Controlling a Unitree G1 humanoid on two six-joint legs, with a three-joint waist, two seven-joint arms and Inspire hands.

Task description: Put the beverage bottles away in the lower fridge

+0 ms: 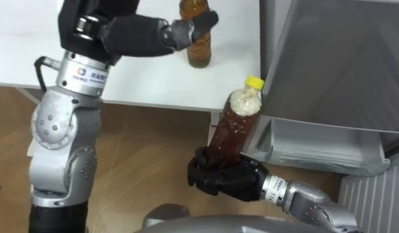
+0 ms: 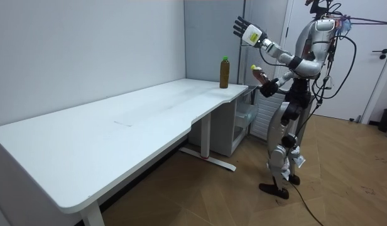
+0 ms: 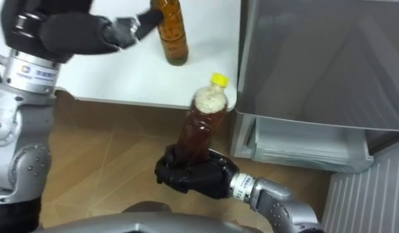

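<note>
My right hand (image 1: 222,176) is shut on the lower part of a brown drink bottle (image 1: 237,120) with a yellow cap, holding it tilted in front of me, just off the white table's (image 1: 141,81) near corner. A second amber bottle (image 1: 199,53) with a green cap stands upright on that table corner. My left hand (image 2: 245,28) is raised high above this bottle with its fingers spread, touching nothing; in the left eye view the left hand (image 1: 203,24) overlaps the bottle's top. The grey fridge (image 1: 335,58) stands right of the table, its lower compartment (image 1: 316,152) showing pale shelves.
I stand on a wooden floor (image 1: 141,149) at the table's end next to the fridge. The long white table (image 2: 118,125) stretches to the room view's left along a white wall. A white ribbed panel (image 1: 374,197) lies at lower right.
</note>
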